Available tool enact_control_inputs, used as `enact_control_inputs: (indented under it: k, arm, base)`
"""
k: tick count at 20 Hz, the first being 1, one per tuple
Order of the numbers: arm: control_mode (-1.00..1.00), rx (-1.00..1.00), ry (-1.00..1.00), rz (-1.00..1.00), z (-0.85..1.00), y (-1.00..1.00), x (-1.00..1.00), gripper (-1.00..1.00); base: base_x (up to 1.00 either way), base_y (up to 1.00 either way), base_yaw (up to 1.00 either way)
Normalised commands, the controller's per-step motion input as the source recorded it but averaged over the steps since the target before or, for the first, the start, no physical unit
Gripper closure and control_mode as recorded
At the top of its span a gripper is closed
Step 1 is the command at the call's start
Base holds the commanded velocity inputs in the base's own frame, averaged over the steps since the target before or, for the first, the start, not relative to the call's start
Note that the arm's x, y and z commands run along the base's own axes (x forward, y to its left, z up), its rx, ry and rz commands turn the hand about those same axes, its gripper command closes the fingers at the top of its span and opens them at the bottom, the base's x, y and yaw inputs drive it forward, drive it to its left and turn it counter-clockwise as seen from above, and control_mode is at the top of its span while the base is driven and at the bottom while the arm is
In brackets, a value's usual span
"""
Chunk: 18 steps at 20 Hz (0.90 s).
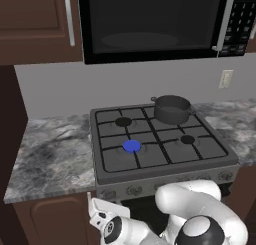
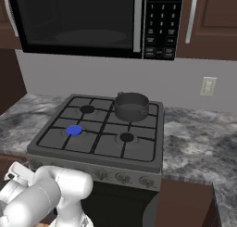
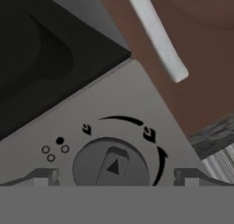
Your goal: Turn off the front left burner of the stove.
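The stove [image 1: 150, 175] [image 2: 92, 157] is dark grey with black grates. Its front left burner [image 1: 132, 146] [image 2: 73, 130] shows as a bright blue disc. In the hand view a round grey knob [image 3: 111, 166] with a raised pointer sits on the stove's front panel, with curved arrows around it. My gripper [image 3: 116, 177] is open; its fingertips [image 3: 42, 176] stand on either side of the knob, close to it, and nothing is held. The white hand [image 1: 106, 213] [image 2: 17, 174] hangs low, in front of the left end of the stove's front panel.
A dark pot [image 1: 171, 109] [image 2: 132, 105] stands on the back right burner. A black microwave [image 1: 150, 24] hangs above. Marble counter [image 1: 55, 149] flanks the stove. A brown cabinet door with a white handle [image 3: 157, 35] lies beside the panel.
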Motion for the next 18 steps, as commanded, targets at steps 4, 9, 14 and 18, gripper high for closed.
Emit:
enact_control_inputs:
  k: [4,9,14,18]
  arm:
    - [-1.0,0.0,-0.06,0.0,-0.17,0.0,0.01,-1.0]
    - [-1.0,0.0,-0.06,0.0,-0.01,0.0,0.15,-1.0]
    - [-1.0,0.0,-0.07,0.0,0.0,0.0,0.14,-1.0]
    - [-1.0,0.0,-0.04,0.0,0.0,0.0,0.06,-1.0]
  base:
    - [0.0,0.0,0.0]
    - [0.0,0.0,0.0]
    - [0.0,0.0,0.0]
    - [0.0,0.0,0.0]
